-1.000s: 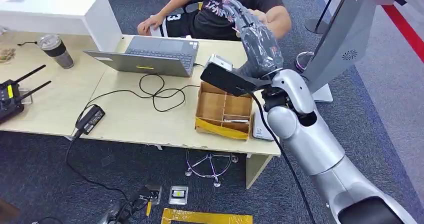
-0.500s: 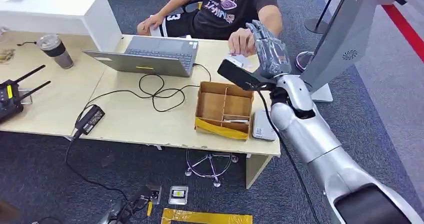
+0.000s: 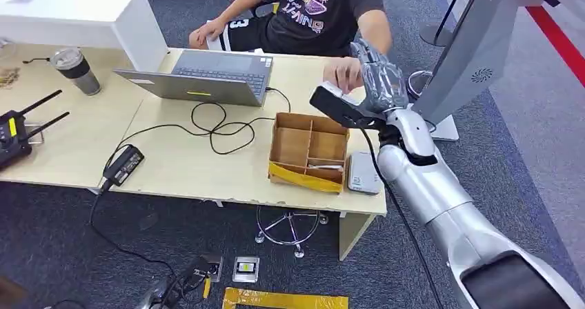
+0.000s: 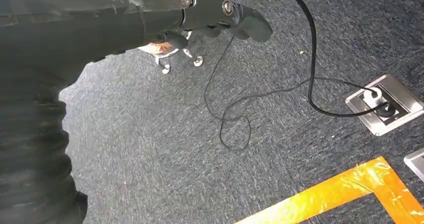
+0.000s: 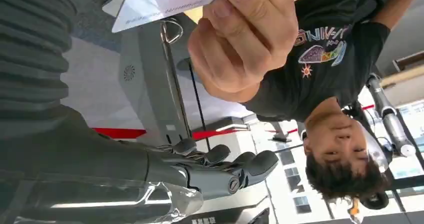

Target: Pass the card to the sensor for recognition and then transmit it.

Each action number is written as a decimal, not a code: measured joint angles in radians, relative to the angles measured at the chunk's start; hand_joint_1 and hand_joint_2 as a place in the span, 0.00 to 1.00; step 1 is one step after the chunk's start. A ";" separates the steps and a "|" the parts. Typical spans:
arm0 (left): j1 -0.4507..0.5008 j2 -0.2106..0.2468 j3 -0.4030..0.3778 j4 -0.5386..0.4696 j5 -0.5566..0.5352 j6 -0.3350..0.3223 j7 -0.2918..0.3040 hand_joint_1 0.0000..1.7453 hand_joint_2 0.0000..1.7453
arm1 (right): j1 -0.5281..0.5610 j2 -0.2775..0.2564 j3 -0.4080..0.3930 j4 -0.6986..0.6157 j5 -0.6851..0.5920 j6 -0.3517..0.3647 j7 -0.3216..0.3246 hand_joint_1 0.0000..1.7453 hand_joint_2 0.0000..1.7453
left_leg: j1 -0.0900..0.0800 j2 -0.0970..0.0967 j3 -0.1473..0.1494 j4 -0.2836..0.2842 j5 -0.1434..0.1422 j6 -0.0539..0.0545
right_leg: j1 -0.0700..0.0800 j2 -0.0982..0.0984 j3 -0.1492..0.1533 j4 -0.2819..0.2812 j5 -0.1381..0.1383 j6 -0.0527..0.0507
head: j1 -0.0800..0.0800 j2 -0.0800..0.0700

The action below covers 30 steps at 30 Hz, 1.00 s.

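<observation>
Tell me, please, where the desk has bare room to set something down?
Bare wood lies on the desk between the black cable and the front edge, left of the cardboard box. It is clear of the person's hand and the right hand.

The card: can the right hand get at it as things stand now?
Probably yes. The card is pinched in the person's hand, close beside the right hand, whose fingers are spread and hold nothing. Nothing stands between them, but the person's grip is still on the card.
</observation>
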 joint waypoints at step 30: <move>-0.001 -0.001 0.001 0.000 -0.005 0.003 0.000 0.00 1.00 | 0.001 -0.014 -0.031 0.059 -0.001 -0.084 -0.046 0.96 1.00 | 0.000 0.001 0.000 0.000 0.000 0.000 | 0.000 0.000 0.000 0.000 0.000 0.000 | 0.000 0.000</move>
